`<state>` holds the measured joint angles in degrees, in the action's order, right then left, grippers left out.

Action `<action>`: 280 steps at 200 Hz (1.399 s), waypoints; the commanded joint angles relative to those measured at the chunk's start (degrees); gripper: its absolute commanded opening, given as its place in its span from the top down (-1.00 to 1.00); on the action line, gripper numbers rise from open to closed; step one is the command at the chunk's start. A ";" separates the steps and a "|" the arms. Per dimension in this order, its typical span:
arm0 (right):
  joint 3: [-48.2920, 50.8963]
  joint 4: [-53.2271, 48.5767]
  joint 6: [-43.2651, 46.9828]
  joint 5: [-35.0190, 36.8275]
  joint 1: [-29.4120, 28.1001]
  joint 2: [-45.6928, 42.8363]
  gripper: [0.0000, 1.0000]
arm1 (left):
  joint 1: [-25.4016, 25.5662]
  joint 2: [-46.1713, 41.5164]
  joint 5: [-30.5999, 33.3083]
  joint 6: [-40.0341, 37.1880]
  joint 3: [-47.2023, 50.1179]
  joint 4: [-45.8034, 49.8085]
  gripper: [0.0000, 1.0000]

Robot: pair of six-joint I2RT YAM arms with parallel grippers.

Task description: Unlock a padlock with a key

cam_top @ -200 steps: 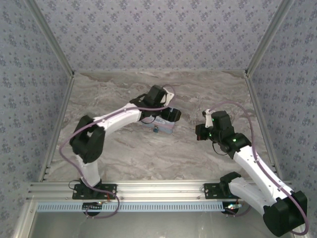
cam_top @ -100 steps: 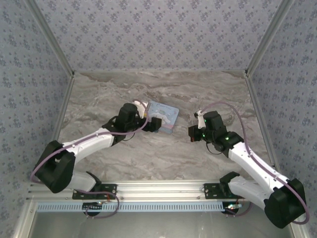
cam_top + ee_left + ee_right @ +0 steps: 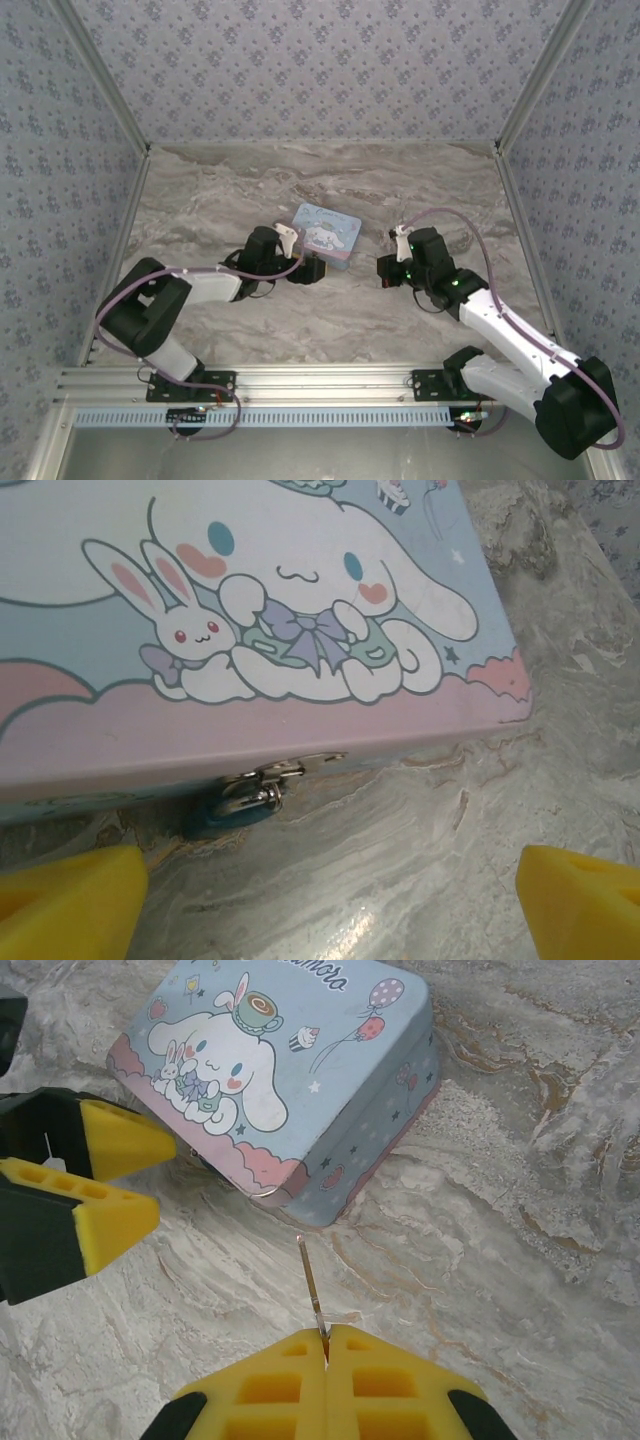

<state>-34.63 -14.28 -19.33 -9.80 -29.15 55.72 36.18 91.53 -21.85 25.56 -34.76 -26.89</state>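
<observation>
Padlock (image 3: 228, 818): small teal body hanging at the front wall of the tin box (image 3: 300, 610), just under the lid edge. Its thin shackle passes through the metal hasp. I cannot tell whether it is latched.
Key (image 3: 311, 1282): thin silvery sliver, pinched by one end. Its free tip points at a lower corner of the box, close to it but apart.
Right gripper (image 3: 327, 1336): yellow pads pressed together on the key. From above I see it to the right of the box, near but not touching.
Left gripper (image 3: 330, 880): jaws spread wide with nothing between them. It sits just in front of the box's hasp side, low over the surface. In my left wrist feed the padlock lies between the two pads, farther out.
Tin box: pale blue with a pink band, cartoon dog and rabbit on the lid. The lid is down and the box lies flat.
Table (image 3: 300, 320): grey marbled top under the box.
</observation>
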 commanded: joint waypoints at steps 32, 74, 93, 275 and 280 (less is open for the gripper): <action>1.85 9.22 -3.27 -4.11 -0.58 3.01 1.00 | -1.29 5.48 -2.37 0.77 -0.21 -10.46 -0.83; 1.66 15.07 -5.58 -8.27 -0.64 8.53 1.00 | -3.78 8.78 -3.33 2.53 -0.43 -14.89 -0.76; 1.76 15.86 -5.80 -8.18 -0.65 9.11 1.00 | -5.10 9.80 -4.54 2.83 -0.78 -17.19 -0.72; 3.96 17.27 -5.72 -7.59 -0.65 7.33 1.00 | -1.35 15.83 -6.66 -0.60 -2.66 -17.60 -0.31; 3.97 17.27 -5.72 -7.45 -0.65 7.29 1.00 | -1.22 15.87 -6.48 -0.60 -2.76 -17.37 -0.29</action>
<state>-31.53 2.02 -24.67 -17.41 -29.41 64.10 33.69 106.10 -27.64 25.61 -36.40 -46.30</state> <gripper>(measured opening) 0.064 0.662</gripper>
